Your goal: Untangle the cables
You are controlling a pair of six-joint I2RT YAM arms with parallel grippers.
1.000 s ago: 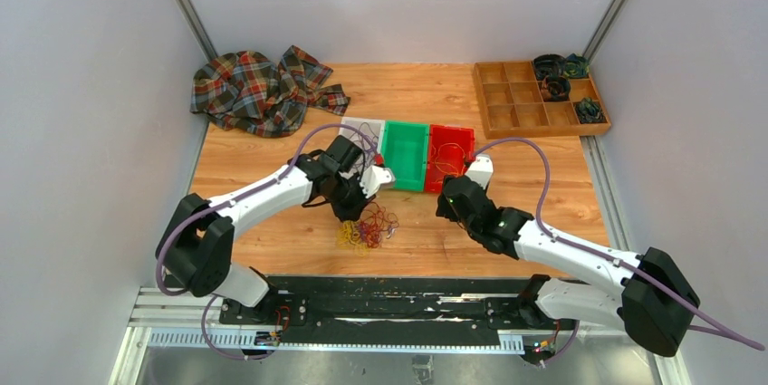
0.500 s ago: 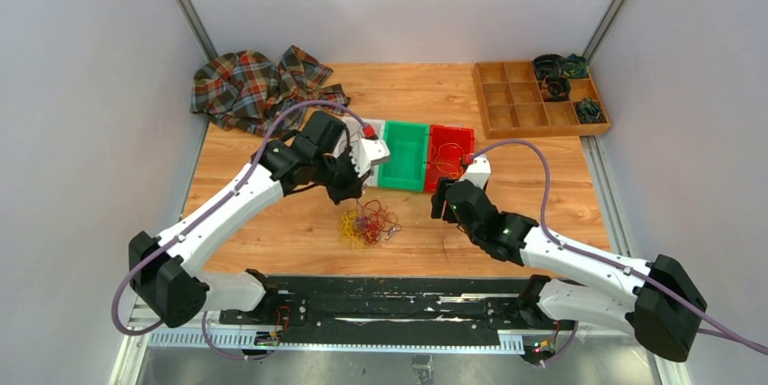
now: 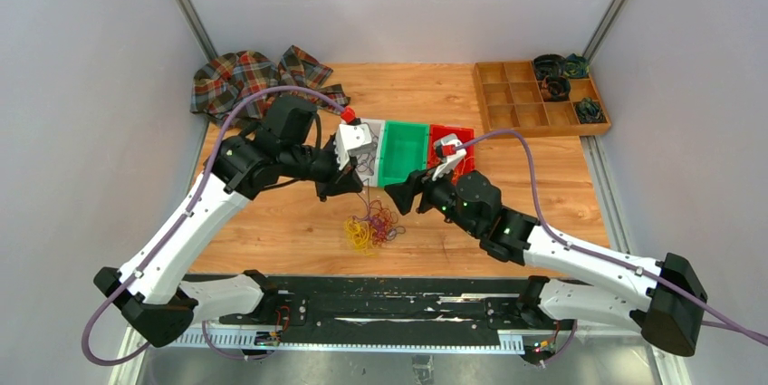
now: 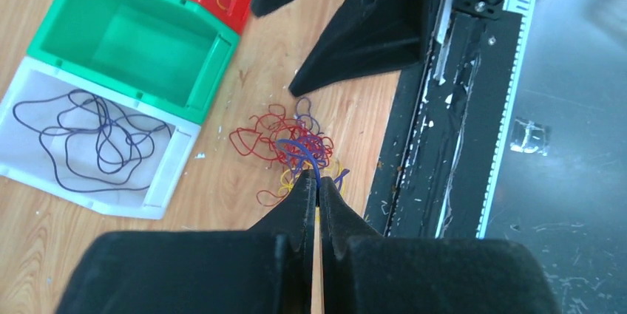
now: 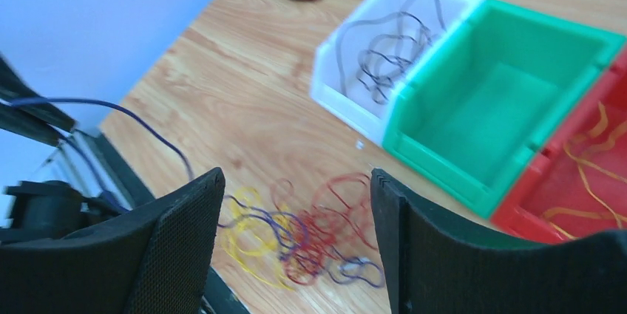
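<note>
Wood table (image 3: pixel 290 231): left claw (image 4: pixel 318 181) pinches a purple cable (image 4: pixel 299 149); right claw (image 5: pixel 296 177) gapes wide, 1 o'clock of tangle (image 3: pixel 371 226). Pulling may drag everything.

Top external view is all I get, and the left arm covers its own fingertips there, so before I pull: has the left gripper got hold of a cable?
Observer: Yes, the left wrist view shows the left gripper shut on one purple cable that leads down into the tangle.
Operator: And the right gripper?
Observer: Open, per its wrist view; fingers spread wide above the tangle, gripping nothing.
</note>
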